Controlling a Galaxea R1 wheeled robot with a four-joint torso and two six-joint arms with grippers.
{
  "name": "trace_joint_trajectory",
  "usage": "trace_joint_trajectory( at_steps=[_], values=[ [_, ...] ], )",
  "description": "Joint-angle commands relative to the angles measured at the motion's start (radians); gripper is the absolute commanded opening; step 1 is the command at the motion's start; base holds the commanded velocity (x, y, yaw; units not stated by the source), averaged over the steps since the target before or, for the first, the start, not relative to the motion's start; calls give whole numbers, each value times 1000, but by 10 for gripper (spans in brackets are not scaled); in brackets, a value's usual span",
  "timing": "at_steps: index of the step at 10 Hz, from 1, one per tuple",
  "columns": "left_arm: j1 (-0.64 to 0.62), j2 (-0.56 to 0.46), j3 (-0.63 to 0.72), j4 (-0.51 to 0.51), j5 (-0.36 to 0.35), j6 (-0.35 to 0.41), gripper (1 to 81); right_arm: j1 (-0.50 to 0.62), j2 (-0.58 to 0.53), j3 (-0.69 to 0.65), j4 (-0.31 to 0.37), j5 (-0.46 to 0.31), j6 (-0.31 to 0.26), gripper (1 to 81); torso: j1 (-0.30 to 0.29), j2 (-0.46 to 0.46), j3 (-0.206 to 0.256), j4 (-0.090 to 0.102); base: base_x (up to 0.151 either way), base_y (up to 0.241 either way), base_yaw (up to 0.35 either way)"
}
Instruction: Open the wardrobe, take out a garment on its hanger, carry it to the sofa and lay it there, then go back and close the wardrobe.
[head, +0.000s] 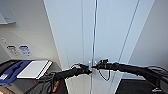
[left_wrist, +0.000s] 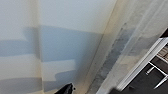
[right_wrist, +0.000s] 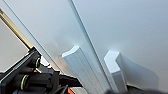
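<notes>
Left hand (head: 87, 70) and right hand (head: 95, 66) up at small pale vertical handles (right_wrist: 81, 68) of tall white flat-door wardrobe (head: 110, 30), doors shut; both grippers open. Likely rigid, light-swinging panels; best gripped at handles.

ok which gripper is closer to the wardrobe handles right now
Neither clearly; judging from the head view they look about equal. The left gripper sits just left of the pale handles at the door seam of the wardrobe, and the right gripper just right of them.
</notes>
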Motion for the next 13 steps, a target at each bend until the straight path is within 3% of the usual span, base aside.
trace_joint_trajectory(
  at_steps=[1, 7, 10, 13],
  values=[
    [-173, 48, 7, 32, -1, 3, 811, 170, 13, 18, 10, -5, -1, 811, 0, 0, 0, 0, 0, 0, 0],
    [-193, 137, -9, 41, -11, 3, 811, 120, 12, 84, 22, 40, 1, 811, 0, 0, 0, 0, 0, 0, 0],
    [-193, 119, 136, 30, -25, 1, 811, 88, -11, 201, 14, 52, -1, 811, 0, 0, 0, 0, 0, 0, 0],
    [-162, 16, 330, 30, -25, 1, 811, 46, -67, 293, 7, 51, -4, 811, 0, 0, 0, 0, 0, 0, 0]
  ],
)
